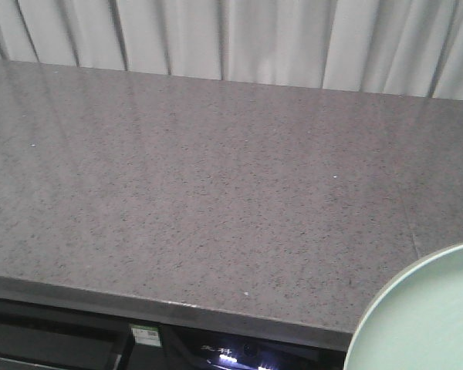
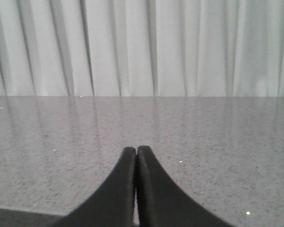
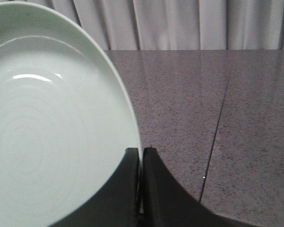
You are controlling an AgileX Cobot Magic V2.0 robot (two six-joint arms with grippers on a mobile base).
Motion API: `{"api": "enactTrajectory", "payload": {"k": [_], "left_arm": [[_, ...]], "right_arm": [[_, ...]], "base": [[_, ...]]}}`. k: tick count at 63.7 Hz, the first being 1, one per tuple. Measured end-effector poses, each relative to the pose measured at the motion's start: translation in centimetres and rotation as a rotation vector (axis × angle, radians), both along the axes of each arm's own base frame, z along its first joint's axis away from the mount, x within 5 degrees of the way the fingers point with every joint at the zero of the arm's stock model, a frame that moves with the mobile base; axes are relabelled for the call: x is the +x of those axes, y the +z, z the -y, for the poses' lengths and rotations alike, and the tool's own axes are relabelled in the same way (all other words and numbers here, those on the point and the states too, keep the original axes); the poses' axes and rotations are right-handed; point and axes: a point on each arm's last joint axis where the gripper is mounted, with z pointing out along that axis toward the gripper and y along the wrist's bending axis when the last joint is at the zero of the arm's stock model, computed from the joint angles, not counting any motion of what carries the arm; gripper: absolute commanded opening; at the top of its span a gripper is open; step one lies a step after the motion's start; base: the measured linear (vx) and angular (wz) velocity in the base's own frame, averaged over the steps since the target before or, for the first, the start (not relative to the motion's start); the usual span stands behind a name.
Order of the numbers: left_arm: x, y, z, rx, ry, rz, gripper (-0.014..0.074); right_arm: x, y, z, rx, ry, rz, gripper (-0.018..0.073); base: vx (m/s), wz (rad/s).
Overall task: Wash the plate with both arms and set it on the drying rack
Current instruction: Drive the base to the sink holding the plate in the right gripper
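The pale mint-green plate (image 3: 52,137) fills the left of the right wrist view, and its rim runs down between the two black fingers. My right gripper (image 3: 140,150) is shut on that rim. The same plate (image 1: 432,316) shows as a curved corner at the bottom right of the front view, above the counter's front edge. My left gripper (image 2: 136,149) is shut with nothing between its fingers, well above the grey speckled counter (image 2: 203,137). The drying rack is out of view. No arm shows in the front view.
A grey speckled stone counter (image 1: 201,177) spans the front view, with a pale curtain (image 1: 239,38) behind its far edge. A thin seam (image 3: 217,132) crosses the counter right of the right gripper. Below the front edge is a dark panel with small lights (image 1: 231,358).
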Motion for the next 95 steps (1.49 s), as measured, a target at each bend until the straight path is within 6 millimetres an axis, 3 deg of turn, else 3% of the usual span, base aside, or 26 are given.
{"api": "enactTrajectory", "payload": {"k": [95], "left_arm": [[0.0,0.0,0.0,0.0,0.0,0.0,-0.0006]], "right_arm": [[0.0,0.0,0.0,0.0,0.0,0.0,-0.0002]], "base": [[-0.12,0.55]]}}
